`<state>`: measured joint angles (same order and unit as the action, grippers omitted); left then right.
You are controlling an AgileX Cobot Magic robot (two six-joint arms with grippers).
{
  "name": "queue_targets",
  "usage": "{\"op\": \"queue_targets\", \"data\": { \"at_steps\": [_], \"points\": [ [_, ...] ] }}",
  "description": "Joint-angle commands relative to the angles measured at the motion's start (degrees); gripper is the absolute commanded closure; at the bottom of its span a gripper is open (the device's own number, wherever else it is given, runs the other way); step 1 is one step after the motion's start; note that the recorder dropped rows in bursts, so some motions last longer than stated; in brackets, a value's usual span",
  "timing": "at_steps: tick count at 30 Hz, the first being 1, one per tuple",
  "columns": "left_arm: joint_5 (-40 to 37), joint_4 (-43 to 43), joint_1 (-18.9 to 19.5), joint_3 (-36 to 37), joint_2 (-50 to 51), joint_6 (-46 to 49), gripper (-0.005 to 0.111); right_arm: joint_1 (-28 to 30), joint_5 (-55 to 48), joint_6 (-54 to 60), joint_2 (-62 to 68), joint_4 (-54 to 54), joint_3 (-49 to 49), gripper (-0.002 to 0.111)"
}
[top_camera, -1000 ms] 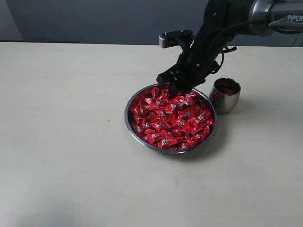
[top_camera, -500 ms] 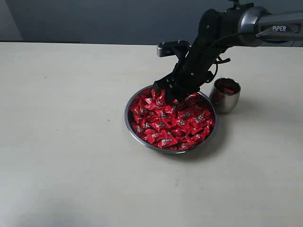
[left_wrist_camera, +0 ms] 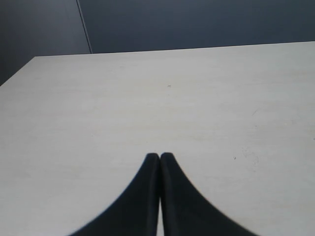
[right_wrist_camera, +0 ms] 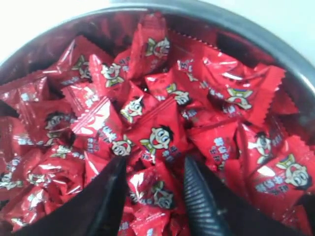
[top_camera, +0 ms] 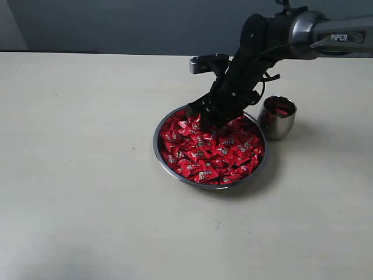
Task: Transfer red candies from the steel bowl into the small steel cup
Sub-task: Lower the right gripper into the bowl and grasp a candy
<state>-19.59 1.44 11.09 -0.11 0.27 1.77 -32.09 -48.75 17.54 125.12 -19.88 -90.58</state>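
1. The bowl (top_camera: 156, 143) is sitting on the table (top_camera: 87, 175), a little right of the middle.
2. The candies (top_camera: 210, 153) are filling the bowl in a heaped red layer that is covering its bottom from rim to rim.
3. The cup (top_camera: 278, 123) is standing upright just beside the bowl's far right rim; whether the two are touching I cannot tell.
4. A few red wrappers are showing inside the cup's mouth.
5. The right arm (top_camera: 274, 35) is leaning in from the far right, and the right jaws are dipping into the far side of the pile, near the bowl's far rim.
6. In the right wrist view the right jaws are standing parted and released, their black fingers (right_wrist_camera: 109, 196) pressing down among the candies (right_wrist_camera: 162, 137) with several wrappers lying in the gap between them; they are not clenching any one candy.
7. The bowl's rim (right_wrist_camera: 256, 30) is curving just beyond that patch of the pile.
8. The left jaws are clenched, tips touching, and are grasping nothing.
9. They are hovering over bare table (left_wrist_camera: 197, 98), and they are not showing in the exterior view.
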Motion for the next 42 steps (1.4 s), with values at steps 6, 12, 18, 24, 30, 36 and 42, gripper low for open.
{"op": "queue_targets", "data": {
  "at_steps": [6, 12, 18, 24, 30, 36, 42],
  "points": [
    [0.45, 0.11, -0.38, 0.11, -0.27, -0.08, 0.106, -0.57, -0.52, 0.48, 0.83, 3.43, 0.07, 0.073],
    [0.45, 0.11, -0.38, 0.11, -0.27, -0.08, 0.106, -0.57, -2.17, 0.48, 0.83, 3.43, 0.07, 0.078],
    [0.45, 0.11, -0.38, 0.11, -0.27, -0.08, 0.106, -0.57, -3.37, 0.48, 0.83, 3.43, 0.07, 0.081],
    [0.45, 0.11, -0.38, 0.11, -0.27, -0.08, 0.106, -0.57, -3.57, 0.48, 0.83, 3.43, 0.07, 0.109],
    [0.45, 0.11, -0.38, 0.11, -0.27, -0.08, 0.106, -0.57, -3.87, 0.48, 0.25, 3.43, 0.07, 0.109],
    [0.45, 0.11, -0.38, 0.11, -0.27, -0.08, 0.106, -0.57, -3.54, 0.48, -3.28, 3.43, -0.05, 0.109],
    [0.45, 0.11, -0.38, 0.11, -0.27, -0.08, 0.106, -0.57, -3.4, 0.01, -7.62, 5.64, -0.05, 0.109]
  ]
}}
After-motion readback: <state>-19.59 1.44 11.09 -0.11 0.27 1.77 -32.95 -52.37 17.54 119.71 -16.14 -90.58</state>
